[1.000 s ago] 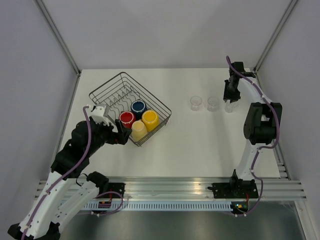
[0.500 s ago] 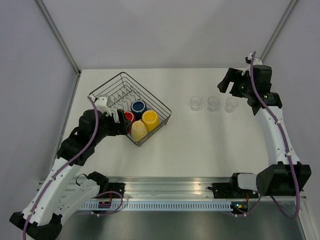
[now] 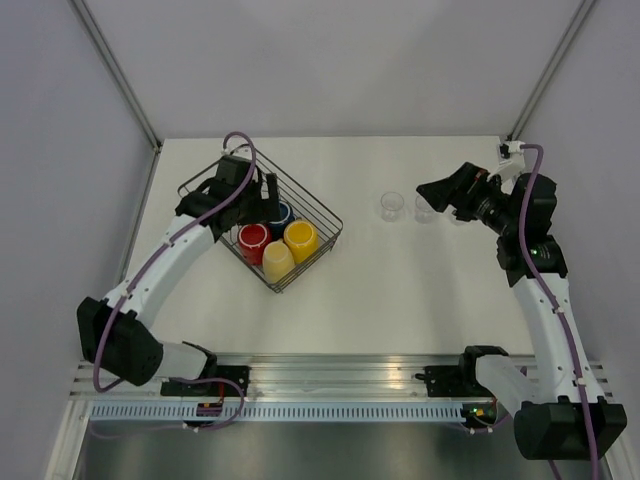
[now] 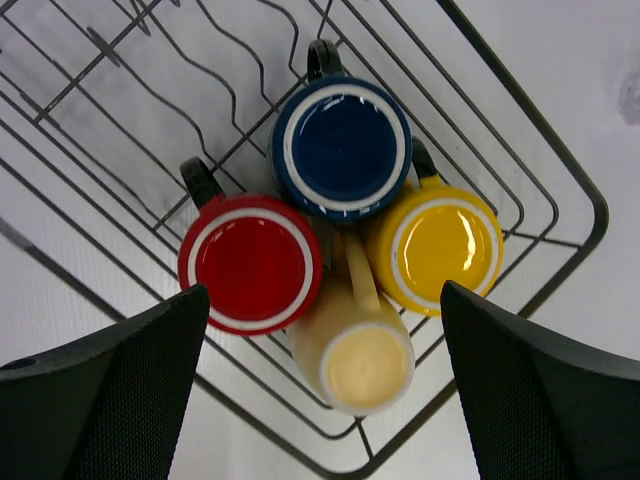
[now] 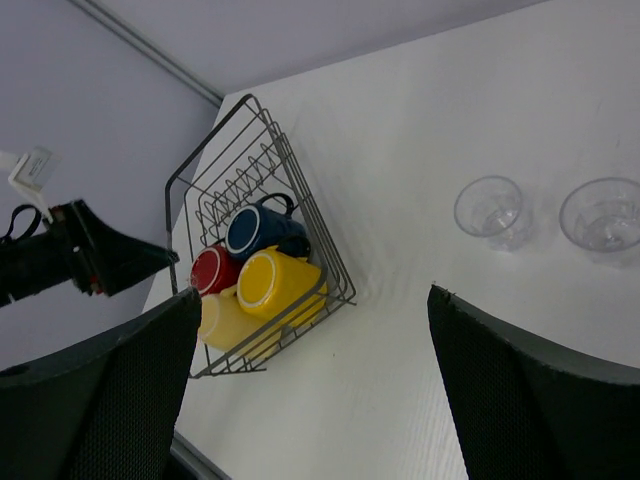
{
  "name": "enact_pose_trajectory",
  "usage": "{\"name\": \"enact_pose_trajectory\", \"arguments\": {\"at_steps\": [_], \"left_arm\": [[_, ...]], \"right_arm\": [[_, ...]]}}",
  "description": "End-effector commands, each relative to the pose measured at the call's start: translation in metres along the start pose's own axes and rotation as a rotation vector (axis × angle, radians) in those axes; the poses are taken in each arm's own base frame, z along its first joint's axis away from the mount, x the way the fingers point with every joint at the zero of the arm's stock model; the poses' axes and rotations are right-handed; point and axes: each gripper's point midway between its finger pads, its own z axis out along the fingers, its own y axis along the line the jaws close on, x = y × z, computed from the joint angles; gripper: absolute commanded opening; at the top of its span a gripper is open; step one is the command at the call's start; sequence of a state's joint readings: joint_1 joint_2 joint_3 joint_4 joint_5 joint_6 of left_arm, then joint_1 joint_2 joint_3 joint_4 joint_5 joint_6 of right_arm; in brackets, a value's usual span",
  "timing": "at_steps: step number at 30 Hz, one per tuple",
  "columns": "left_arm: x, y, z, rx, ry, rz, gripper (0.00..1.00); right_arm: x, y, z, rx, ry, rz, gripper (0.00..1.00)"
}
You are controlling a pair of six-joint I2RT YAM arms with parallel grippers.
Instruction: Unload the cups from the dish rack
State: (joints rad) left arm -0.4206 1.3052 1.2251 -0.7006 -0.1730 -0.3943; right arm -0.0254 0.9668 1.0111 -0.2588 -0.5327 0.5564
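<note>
- The white table (image 3: 400, 300) carries everything; both arms reach out over its far half.
- The dish rack (image 3: 318, 205), a dark wire basket, sits on the far left of the table, turned so that one corner points near. Its upright plate tines (image 4: 150, 60) fill the far-left part and hold nothing.
- The left arm (image 3: 170, 255) stretches from the near left edge up over the rack. The right arm (image 3: 545, 300) rises along the right side and bends left at its far end.
- The left gripper (image 3: 265, 192) hangs above the rack, over the cluster of mugs. Its fingers are spread wide and grasp nothing; the left wrist view shows all four mugs in the gap between them.
- The right gripper (image 3: 437, 192) is up over the far right of the table, well above the glasses. Its fingers are released and wide apart, with nothing in them.
- Four mugs are packed together in the rack's near-right corner, touching one another.
  - The dark blue mug (image 4: 342, 145) is farthest, upside down, with its handle pointing far.
  - The red mug (image 4: 255, 262) stands upside down to its near left.
  - The orange-yellow mug (image 4: 437, 245) stands upside down to its near right, against the rack's right wall.
  - The pale cream-yellow mug (image 4: 360, 360) is nearest, tipped over between the red and orange-yellow ones.
- Two clear glass tumblers (image 3: 391, 205) (image 3: 425, 207) stand side by side on the far right of the table, well apart from the rack. A third may stand just right of them, but the right gripper covers most of that spot.
</note>
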Motion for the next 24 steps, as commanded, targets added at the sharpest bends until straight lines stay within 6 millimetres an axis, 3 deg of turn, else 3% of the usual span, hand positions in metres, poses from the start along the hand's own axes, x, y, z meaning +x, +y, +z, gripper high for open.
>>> {"name": "enact_pose_trajectory", "arguments": {"at_steps": [1,2,3,7,16,24], "left_arm": [[-0.029,-0.006,0.014,0.014,-0.022,0.005,1.0],[-0.037,-0.007,0.016,0.017,-0.03,0.011,1.0],[-0.032,-0.007,0.031,0.011,0.009,0.017,1.0],[-0.041,-0.009,0.055,0.034,0.064,0.018,1.0],[-0.034,-0.01,0.098,0.003,0.169,0.094,1.0],[-0.016,-0.015,0.113,0.035,0.243,0.113,1.0]], "right_arm": [[0.014,0.013,0.001,-0.086,0.031,0.04,0.98],[0.018,0.009,0.002,-0.068,0.037,0.042,0.98],[0.021,0.006,0.002,-0.056,0.049,0.04,0.98],[0.036,0.018,0.004,-0.078,0.097,-0.005,0.98],[0.042,0.029,0.001,-0.112,0.112,-0.032,0.98],[0.048,0.03,0.003,-0.111,0.128,-0.051,0.98]]}}
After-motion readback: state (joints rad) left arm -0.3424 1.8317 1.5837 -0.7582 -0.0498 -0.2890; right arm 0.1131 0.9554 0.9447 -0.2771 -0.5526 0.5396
